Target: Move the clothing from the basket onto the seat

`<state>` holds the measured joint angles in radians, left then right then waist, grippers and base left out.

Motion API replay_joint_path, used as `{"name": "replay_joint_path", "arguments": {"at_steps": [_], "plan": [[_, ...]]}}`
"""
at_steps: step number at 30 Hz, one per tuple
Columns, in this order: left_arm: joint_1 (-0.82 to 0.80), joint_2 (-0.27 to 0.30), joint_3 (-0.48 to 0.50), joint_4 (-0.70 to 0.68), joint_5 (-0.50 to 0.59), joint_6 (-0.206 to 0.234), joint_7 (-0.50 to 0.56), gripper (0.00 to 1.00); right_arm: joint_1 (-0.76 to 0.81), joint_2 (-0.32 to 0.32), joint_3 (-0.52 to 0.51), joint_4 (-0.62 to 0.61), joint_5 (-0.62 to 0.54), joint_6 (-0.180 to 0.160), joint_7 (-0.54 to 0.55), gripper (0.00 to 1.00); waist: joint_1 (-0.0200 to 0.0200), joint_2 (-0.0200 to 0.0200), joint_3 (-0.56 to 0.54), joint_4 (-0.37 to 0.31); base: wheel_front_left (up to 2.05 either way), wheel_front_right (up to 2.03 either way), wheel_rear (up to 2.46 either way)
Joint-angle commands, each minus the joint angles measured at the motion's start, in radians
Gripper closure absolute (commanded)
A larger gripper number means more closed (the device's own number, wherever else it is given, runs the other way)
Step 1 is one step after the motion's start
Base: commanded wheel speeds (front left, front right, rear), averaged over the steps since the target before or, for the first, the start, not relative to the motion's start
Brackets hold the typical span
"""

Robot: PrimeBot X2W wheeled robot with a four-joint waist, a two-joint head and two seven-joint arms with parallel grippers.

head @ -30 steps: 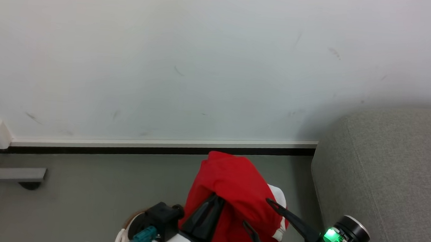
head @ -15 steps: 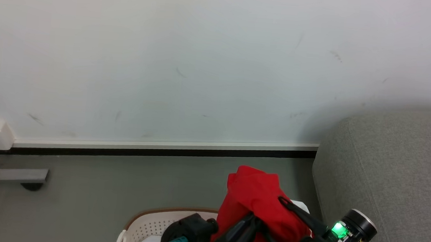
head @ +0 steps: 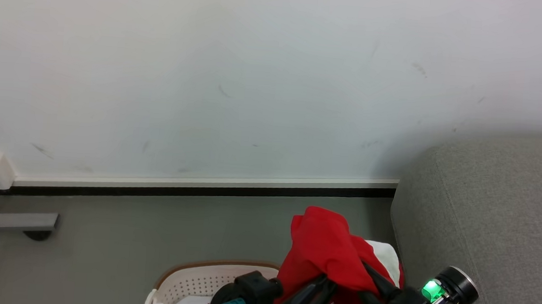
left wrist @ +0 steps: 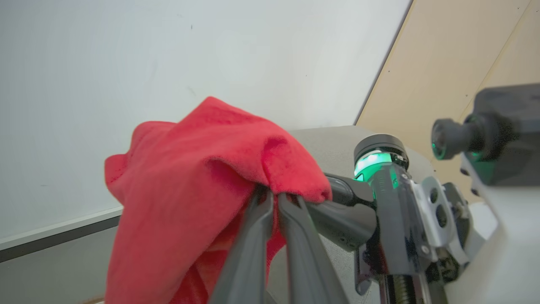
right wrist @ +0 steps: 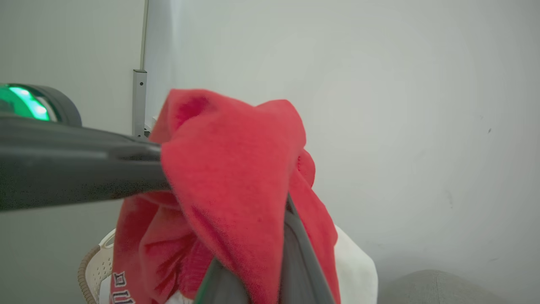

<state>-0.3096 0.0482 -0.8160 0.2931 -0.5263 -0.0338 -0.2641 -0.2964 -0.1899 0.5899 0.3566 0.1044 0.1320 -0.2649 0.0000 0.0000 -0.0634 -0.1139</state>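
Left claw (head: 330,283): pressed together on a fold of the clothing (head: 322,243), fingers pointing up into the red bunch.
Right claw (head: 366,270): fingers drawn together and buried in the same garment from the other side, pinching it as far as I can see (the tips themselves are under the fabric).
Clothing: held up in the air between both claws, above and to the right of the basket (head: 217,265) and near the seat (head: 498,213), but not yet over it.
Basket: low on the floor beneath the arms, with something pale lying inside that I cannot make out.
Seat: grey sofa to the right, its rounded end close to the load.
Step in hand: I would say the handover from left claw to right, before the carry to the seat.
Doing it well: open the left claw once the right has its grip, then carry to the seat with the right claw alone, and lift enough that the hanging tail clears the sofa's edge.
Watch for: the loose lower end, which may drag on the rim or swing; let go with the right claw only once the bulk lies on the cushion.
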Motion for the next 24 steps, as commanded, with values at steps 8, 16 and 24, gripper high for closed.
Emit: {"name": "replay_joint_path", "arguments": {"at_steps": [8, 16, 24], "plan": [[0.005, 0.004, 0.026, 0.020, 0.014, 0.010, 0.000, 0.00, 0.042, -0.004, -0.103, -0.014, 0.054, -0.003, 0.001, 1.00, 0.0000, 0.0000, 0.010, -0.015, 0.00, 0.00, 0.00], [0.010, 0.004, 0.040, 0.043, 0.037, 0.010, 0.000, 0.00, 0.039, -0.027, -0.194, -0.049, 0.067, -0.003, 0.001, 1.00, 0.0000, 0.0000, 0.022, -0.100, 0.00, 0.00, 0.00], [-0.005, 0.004, 0.056, 0.053, 0.063, 0.007, -0.001, 0.00, 0.053, -0.055, -0.276, -0.070, 0.084, -0.003, 0.001, 1.00, 0.0000, 0.0000, 0.038, -0.187, 0.00, 0.00, 0.00]]}}
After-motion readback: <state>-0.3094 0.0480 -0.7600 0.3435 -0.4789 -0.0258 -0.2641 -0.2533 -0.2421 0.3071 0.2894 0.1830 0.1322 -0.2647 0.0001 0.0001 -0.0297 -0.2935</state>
